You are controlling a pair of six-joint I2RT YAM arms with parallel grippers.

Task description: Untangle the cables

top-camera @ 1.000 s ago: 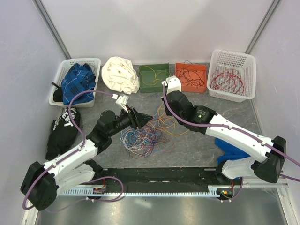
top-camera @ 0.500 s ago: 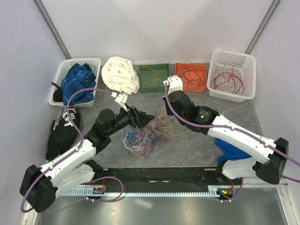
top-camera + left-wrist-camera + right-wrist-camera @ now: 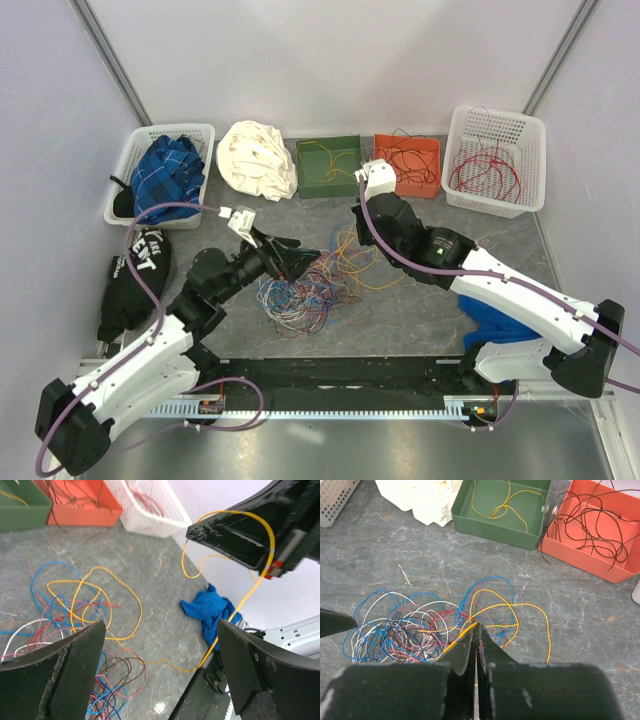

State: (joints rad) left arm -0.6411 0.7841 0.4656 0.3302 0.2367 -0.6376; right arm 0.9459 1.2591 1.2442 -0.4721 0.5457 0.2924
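The cables [image 3: 310,285] lie in a loose tangle of blue, white, red, pink and yellow loops mid-table, also seen in the right wrist view [image 3: 415,627]. My right gripper [image 3: 476,626] is shut on a yellow cable [image 3: 512,605] and hangs above the tangle's right side [image 3: 358,218]. In the left wrist view that yellow cable [image 3: 250,595] drops from the right gripper's dark fingers [image 3: 235,530] to the table. My left gripper [image 3: 160,630] stands wide open at the tangle's left edge [image 3: 290,262], with nothing between its fingers.
At the back stand a green tray [image 3: 328,192] holding a yellow cable, an orange tray [image 3: 405,190] with dark cables and a white basket [image 3: 495,208] with red ones. A white cloth [image 3: 255,158], a basket of blue cloth [image 3: 125,165], a black bag [image 3: 135,275] and a blue cloth [image 3: 490,320] lie around.
My left gripper has opened wide. The right gripper, still shut on the yellow cable, has shifted slightly to the right.
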